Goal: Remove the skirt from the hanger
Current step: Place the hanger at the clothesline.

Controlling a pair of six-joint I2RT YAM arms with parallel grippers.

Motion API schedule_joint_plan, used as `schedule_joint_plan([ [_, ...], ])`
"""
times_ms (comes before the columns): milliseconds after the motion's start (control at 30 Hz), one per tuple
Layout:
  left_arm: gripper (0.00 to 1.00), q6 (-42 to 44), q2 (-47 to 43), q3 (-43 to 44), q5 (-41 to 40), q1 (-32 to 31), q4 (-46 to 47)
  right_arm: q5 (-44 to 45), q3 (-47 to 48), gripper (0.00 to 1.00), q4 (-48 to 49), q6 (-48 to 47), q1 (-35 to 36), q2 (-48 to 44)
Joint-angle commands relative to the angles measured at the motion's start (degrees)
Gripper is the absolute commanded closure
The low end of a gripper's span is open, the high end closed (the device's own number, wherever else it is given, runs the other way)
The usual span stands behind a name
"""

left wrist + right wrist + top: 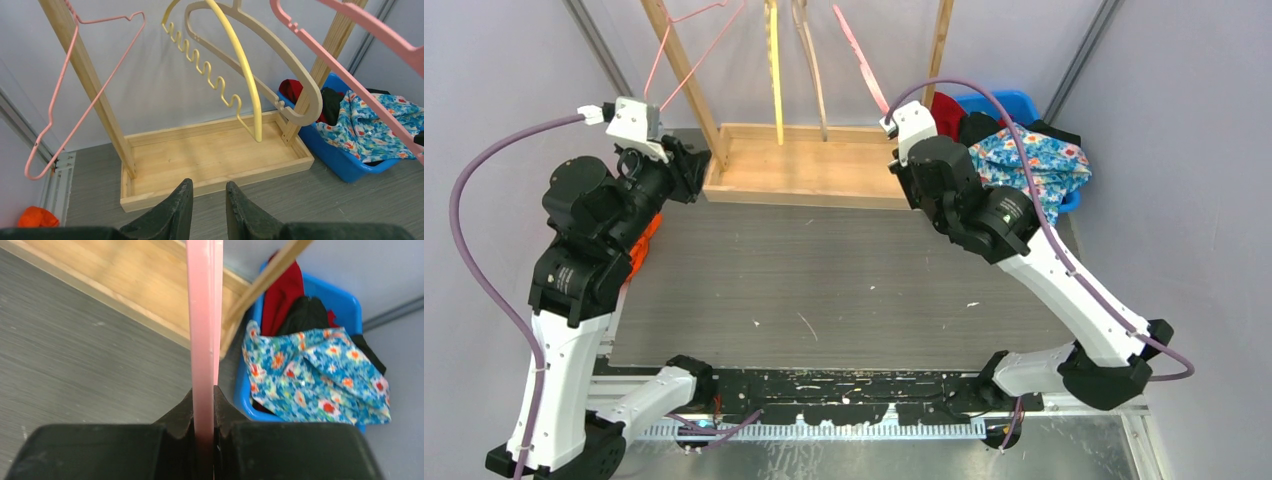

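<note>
Skirt [1039, 160], blue floral, lies crumpled in the blue bin [1014, 100] at far right of the tabletop [824, 280]. It sits on top of red [946, 108] and black [984, 128] clothes and spills over the bin's right rim. It's apart from the pink hanger [202, 315].

R jaws are clenched on that hanger's lower end; in the wrist view the flat pink bar runs straight up from between the two black pads. The hanger slants up and left from the grip toward the top of the rack. R arm reaches far, w/ its wrist just left of the bin.

L jaws are released, w/ a narrow gap and nothing between them. They hang above the tabletop just near of the rack's wooden base [814, 170], pointing at it. L arm sits at far left, by the rack's left post.

On the rack, left to right: thin pink wire hanger [75, 85], yellow hanger [240, 65] w/ a wavy edge, beige wood hanger [280, 55], then the pink one.

An orange item [37, 218] lies at the tabletop's left edge, partly under the L arm; can't tell what it is.
</note>
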Motion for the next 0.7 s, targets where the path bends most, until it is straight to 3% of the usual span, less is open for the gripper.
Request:
schedule_joint_plan([
  [0, 0.69, 0.5, -0.8, -0.8, -0.7, -0.1, 2.6, -0.9, 1.3, 0.99, -0.9, 3.5, -4.8, 0.5],
  [133, 0.69, 0.7, -0.6, -1.1, -0.9, 0.0, 2.6, -3.9, 5.7, 0.99, 0.9, 3.1, -10.0, 4.2],
  [300, 0.69, 0.8, -0.1, -0.9, -0.7, 0.0, 2.3, -5.8, 19.5, 0.99, 2.6, 2.9, -13.3, 14.2],
  [667, 0.69, 2.5, -2.2, -0.9, -2.8, -0.1, 0.5, -13.4, 35.7, 0.99, 2.0, 10.9, -19.6, 27.6],
])
